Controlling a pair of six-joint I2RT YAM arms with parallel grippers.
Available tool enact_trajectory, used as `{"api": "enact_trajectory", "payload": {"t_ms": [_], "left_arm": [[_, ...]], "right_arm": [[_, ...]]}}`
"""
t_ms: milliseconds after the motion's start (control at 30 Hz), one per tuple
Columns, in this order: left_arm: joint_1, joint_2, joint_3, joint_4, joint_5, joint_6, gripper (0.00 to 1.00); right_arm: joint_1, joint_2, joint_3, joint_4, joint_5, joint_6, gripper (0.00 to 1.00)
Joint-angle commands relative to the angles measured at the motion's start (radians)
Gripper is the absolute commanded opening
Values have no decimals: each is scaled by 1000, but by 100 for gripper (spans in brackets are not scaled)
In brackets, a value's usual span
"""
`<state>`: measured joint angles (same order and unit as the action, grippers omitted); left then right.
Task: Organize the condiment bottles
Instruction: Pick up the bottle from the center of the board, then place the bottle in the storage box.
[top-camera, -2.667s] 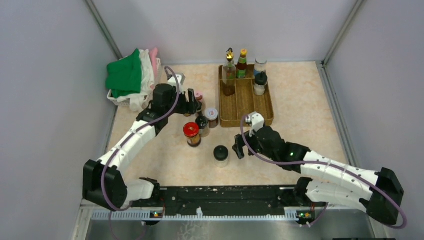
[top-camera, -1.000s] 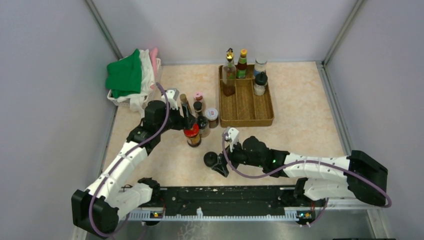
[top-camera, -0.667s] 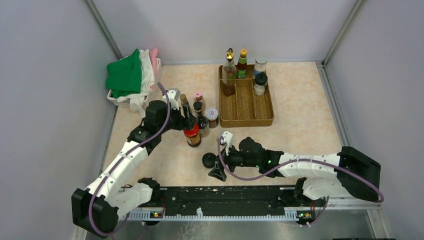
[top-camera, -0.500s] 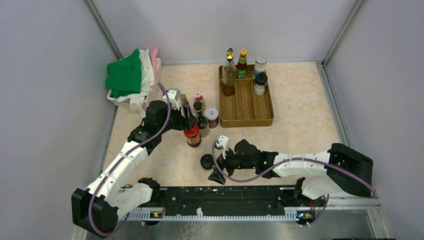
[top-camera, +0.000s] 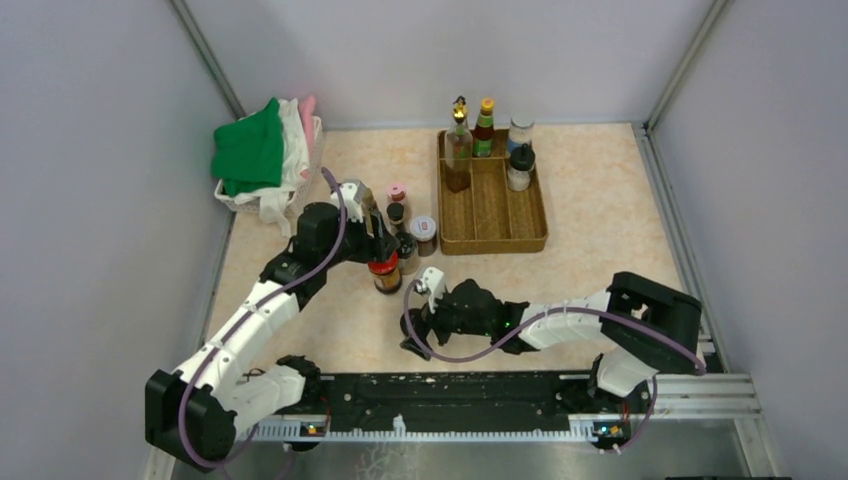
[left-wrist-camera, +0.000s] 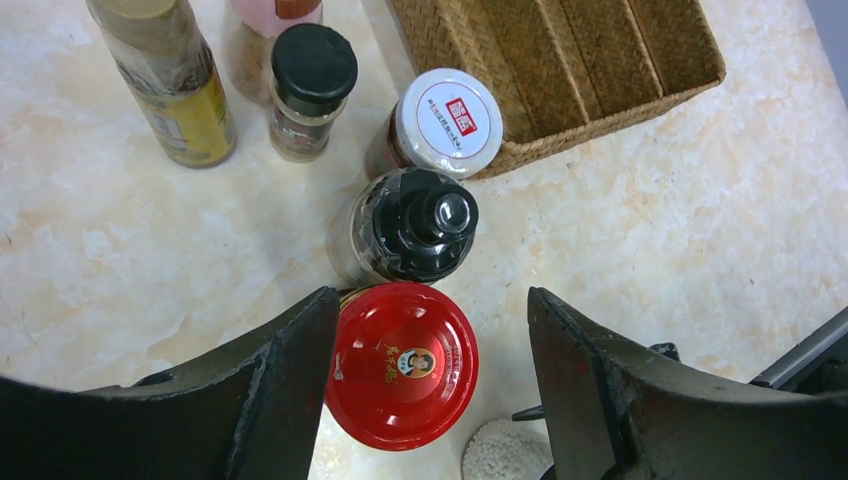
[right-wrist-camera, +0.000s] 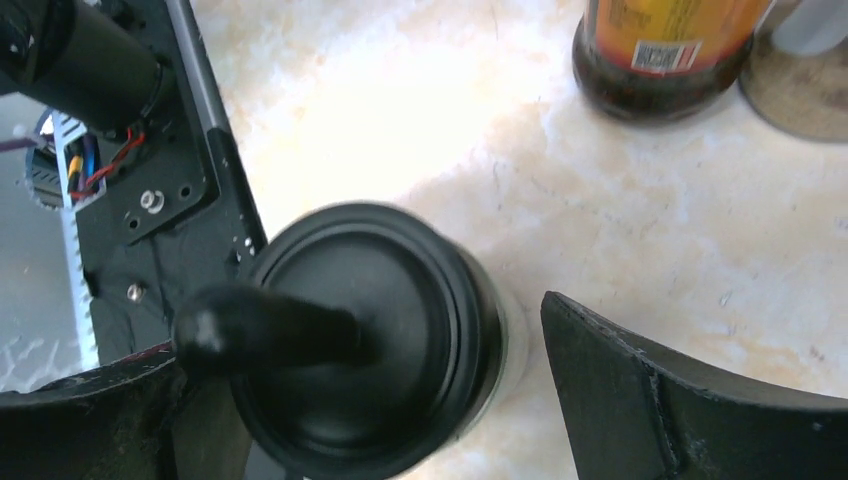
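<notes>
Wicker tray (top-camera: 492, 215) at back; basket (top-camera: 238, 201) of cloths (top-camera: 250, 150) far left

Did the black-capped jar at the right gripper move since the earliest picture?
Yes. In the top view the black-capped jar has gone left, farther from the brown tray, along with the right gripper.

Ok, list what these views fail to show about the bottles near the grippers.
- Black-capped jar: blurred in the right wrist view, body under its cap; top view, mostly behind the right arm.
- Red-lidded jar: label hidden beneath its lid in the left wrist view.
- Pink-capped bottle: cut off by that view's top edge.
</notes>
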<state>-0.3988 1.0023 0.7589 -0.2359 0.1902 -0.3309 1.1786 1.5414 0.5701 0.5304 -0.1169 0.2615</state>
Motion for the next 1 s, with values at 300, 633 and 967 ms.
{"api": "enact_trajectory", "payload": {"t_ms": [300,633,967], "left_arm": [[-8,7,-16,48,-2,-8,75],[-9,10,-26,64,-11,-10,75],[-9,9,-26,70,-17,-13,74]], "right_arm": [[17,144,136,101,66,-7,54],[-8,-194,207,-260,344,-138,6],[-407,-343,301,-434,408,-230,0]]}}
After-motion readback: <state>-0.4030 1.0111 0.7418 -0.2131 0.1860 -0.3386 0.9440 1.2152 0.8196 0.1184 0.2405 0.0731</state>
